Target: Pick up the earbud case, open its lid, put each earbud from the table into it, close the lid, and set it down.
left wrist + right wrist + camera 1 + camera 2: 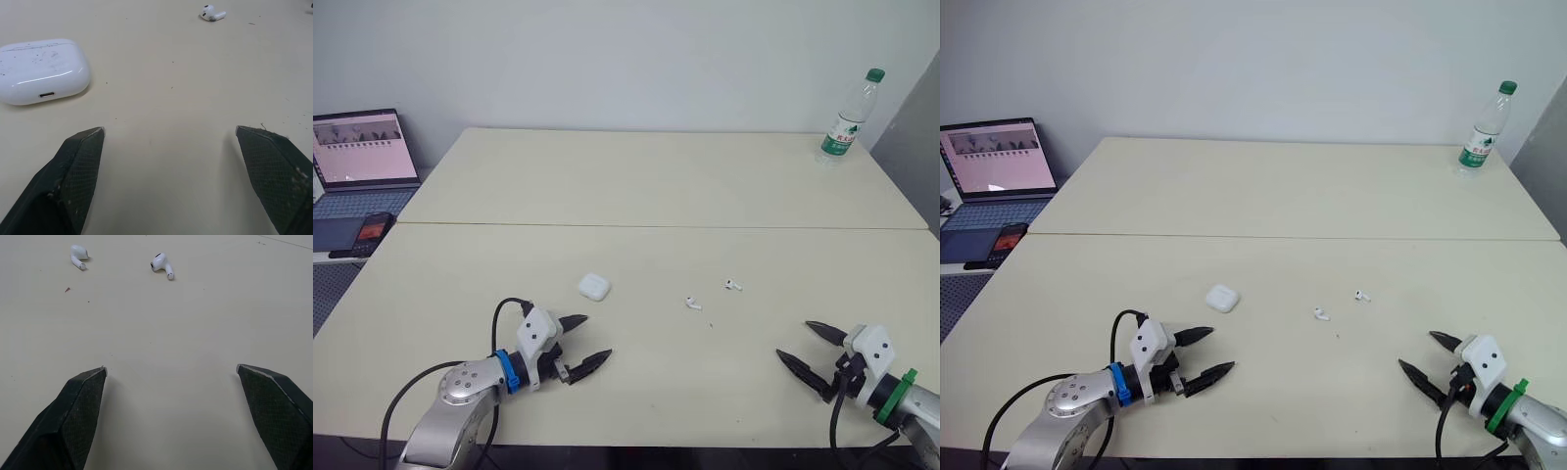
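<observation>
Nearest, the left gripper (597,337) and the right gripper (793,340) are seen low over the pale cream worktop (656,176), black jaws spread wide, nothing held. Just ahead of the left gripper, the small glossy white rounded plastic earbud case (594,286) is found lying flat, lid shut. Off to its right, one white stemmed earbud (692,304) and a second earbud (732,285) are laid near each other. Light, hard, slick handling is expected. A grip across the case's rounded body, clear of the lid seam, is judged safest.
</observation>
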You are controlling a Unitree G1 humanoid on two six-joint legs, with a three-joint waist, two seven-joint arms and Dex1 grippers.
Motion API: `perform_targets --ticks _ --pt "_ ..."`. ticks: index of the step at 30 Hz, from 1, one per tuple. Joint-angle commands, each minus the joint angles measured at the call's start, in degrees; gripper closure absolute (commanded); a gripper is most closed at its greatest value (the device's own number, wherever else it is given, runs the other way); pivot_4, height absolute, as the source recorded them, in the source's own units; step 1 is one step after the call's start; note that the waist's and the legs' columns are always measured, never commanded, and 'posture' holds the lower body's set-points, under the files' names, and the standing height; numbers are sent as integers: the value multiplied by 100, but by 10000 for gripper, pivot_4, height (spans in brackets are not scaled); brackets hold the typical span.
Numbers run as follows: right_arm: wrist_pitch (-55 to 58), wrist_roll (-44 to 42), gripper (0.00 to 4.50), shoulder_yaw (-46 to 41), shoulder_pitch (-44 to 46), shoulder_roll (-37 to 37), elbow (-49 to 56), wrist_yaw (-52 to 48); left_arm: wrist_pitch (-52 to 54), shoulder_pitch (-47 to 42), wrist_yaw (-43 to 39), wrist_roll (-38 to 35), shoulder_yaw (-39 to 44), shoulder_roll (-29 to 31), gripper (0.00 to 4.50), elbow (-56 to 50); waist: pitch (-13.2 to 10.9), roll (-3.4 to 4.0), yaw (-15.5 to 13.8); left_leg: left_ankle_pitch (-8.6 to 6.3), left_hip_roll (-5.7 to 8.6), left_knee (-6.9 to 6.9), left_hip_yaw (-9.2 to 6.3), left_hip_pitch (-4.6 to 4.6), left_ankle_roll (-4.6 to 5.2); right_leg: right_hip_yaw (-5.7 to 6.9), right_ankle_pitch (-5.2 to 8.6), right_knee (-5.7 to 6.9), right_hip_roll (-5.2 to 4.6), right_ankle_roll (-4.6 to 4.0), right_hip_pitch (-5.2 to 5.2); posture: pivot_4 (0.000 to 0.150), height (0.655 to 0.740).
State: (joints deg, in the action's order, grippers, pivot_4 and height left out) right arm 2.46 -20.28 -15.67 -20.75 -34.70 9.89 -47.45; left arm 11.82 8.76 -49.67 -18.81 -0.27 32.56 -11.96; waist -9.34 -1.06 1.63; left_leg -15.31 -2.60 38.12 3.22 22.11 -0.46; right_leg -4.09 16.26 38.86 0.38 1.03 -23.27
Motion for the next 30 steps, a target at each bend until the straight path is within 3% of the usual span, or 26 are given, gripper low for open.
perform_targets --ticks 1,22,30 --pt "-132 -26 480 -113 3 -22 125 -16 64 76 -82 36 -97 58 0 54 0 0 0 0 0 0 0 0 0 0 0 0 0 0 0 1500 7362" --pt "-151 -35 480 -87 57 -39 85 -96 141 289 -27 -311 225 -69 0 -224 -2 -6 6 0 -2 -10 1 -4 0 2 5 0 0 3 0 1500 7362" --pt "-22 -279 480 128 -12 5 681 -295 -94 48 704 -438 777 -549 0 -55 -11 -21 6 -1 -3 -17 -10 -3 -1 8 2 3 4 22 -1 1500 7362"
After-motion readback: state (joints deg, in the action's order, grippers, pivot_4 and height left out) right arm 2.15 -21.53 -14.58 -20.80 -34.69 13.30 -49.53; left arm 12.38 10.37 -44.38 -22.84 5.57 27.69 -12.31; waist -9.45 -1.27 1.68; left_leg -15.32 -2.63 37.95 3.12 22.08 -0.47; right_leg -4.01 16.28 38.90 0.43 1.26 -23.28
